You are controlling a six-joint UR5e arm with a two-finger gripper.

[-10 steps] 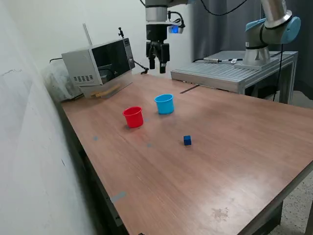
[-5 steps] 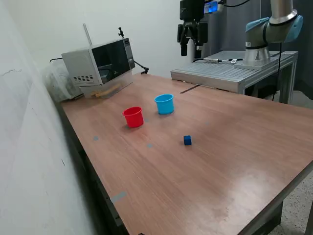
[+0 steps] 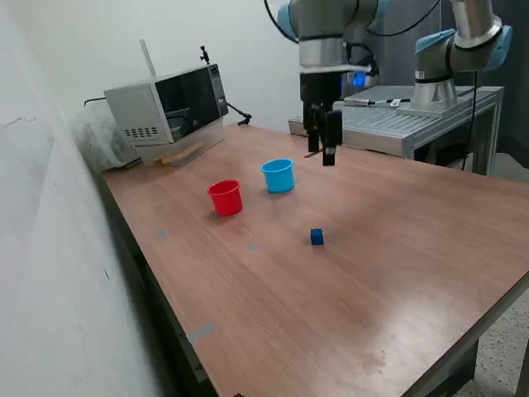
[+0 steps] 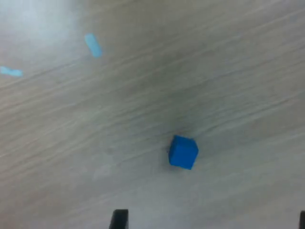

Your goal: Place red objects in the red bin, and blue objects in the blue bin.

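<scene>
Wood-grain laminate covers the long surface (image 3: 397,273), whose near stretch lies bare toward the camera-side edge, so an arm has plenty of room there. Farther in, a single dark blue cube (image 3: 316,237) sits alone on the surface, well apart from both cups; the wrist view shows the same cube (image 4: 183,152) flat on the wood near bits of pale blue tape (image 4: 93,45), with only two dark fingertip ends at that picture's border. Beyond the cube stand the red cup (image 3: 225,198) and, just beside it toward the exterior view's right, the light blue cup (image 3: 278,175), both upright with mouths open, ready to take a drop from above. No red cubes or second blue cube are visible; they may already be inside the cups, though I cannot see in. The tool (image 3: 325,157) hangs in the air past the cube, holding nothing, its fingers seemingly spread, probably lining up to descend. At the far edge a microwave (image 3: 165,103) and a grey metal platform (image 3: 388,120) hem in the back.
</scene>
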